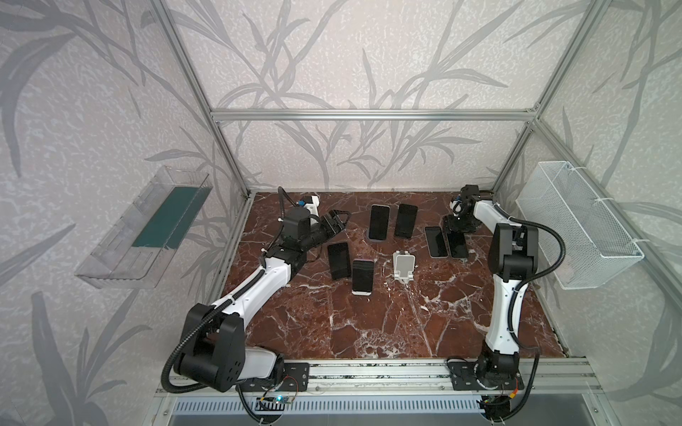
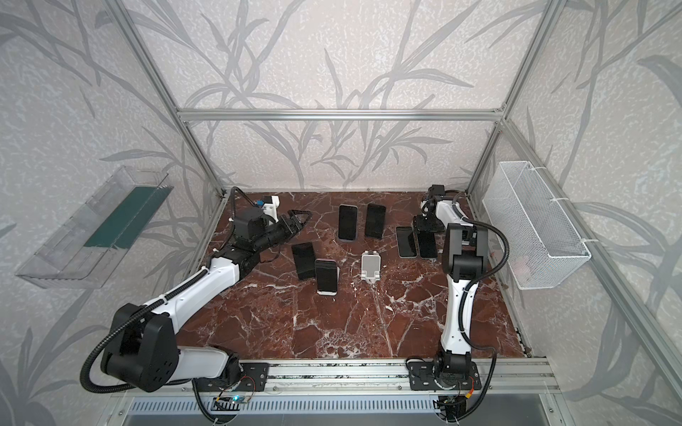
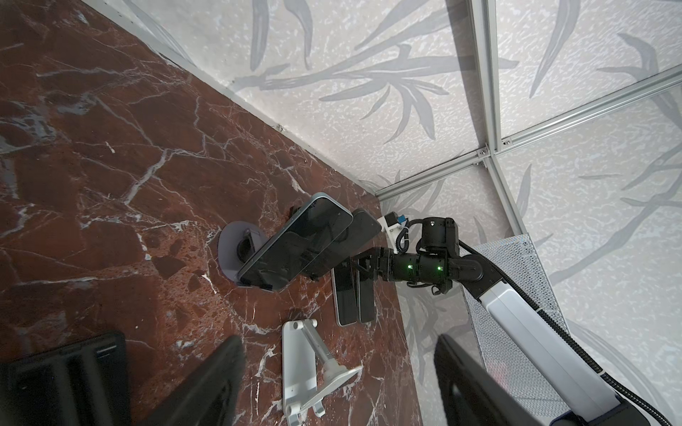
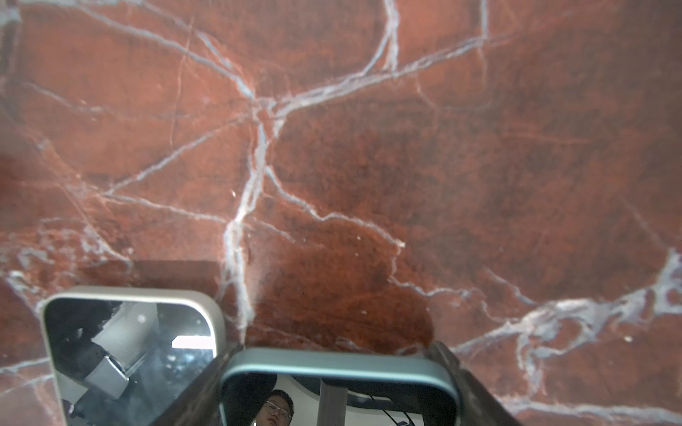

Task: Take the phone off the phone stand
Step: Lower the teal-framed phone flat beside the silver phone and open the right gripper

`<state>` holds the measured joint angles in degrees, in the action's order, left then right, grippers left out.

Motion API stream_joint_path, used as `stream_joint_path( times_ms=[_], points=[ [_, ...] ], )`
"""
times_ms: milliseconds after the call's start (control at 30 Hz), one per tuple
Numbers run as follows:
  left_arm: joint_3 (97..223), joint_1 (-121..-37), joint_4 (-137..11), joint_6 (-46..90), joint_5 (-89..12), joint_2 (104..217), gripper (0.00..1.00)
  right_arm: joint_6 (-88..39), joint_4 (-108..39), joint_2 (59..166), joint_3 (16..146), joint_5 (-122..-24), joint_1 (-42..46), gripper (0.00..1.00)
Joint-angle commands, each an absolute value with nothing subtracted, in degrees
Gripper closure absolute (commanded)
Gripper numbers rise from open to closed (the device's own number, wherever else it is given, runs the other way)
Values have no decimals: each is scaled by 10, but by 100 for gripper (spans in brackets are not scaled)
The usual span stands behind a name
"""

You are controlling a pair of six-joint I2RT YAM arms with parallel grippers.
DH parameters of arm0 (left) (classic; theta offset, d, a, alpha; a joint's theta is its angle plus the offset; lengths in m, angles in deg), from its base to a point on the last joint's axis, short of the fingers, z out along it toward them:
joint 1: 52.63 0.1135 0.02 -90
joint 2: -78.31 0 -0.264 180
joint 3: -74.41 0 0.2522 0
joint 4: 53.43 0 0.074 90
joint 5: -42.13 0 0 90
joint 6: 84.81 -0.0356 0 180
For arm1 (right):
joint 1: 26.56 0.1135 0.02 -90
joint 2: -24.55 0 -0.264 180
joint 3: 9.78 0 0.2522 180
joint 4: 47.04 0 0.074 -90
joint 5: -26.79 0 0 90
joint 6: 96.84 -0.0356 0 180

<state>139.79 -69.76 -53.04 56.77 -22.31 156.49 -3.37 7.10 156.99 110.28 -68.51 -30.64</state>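
A red marble table veined in white sits inside pale leaf-patterned walls and a metal frame. The phone, dark-screened with a rounded grey-green rim, lies at the far right. It is just beside another phone and apart from the empty white stand. The right gripper clamps its far end. The left gripper hangs wide, holding nothing.
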Motion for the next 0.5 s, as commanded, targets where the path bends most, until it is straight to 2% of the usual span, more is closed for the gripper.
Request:
stream_joint_path(
  times_ms=[0, 467],
  points=[
    [1415, -698, -526, 560, -225, 1562, 18, -30, 85, 1589, 1113, -698, -305, 26],
    [1415, -698, -524, 564, -222, 1569, 18, -33, 103, 1610, 1132, -721, -315, 21]
  ],
)
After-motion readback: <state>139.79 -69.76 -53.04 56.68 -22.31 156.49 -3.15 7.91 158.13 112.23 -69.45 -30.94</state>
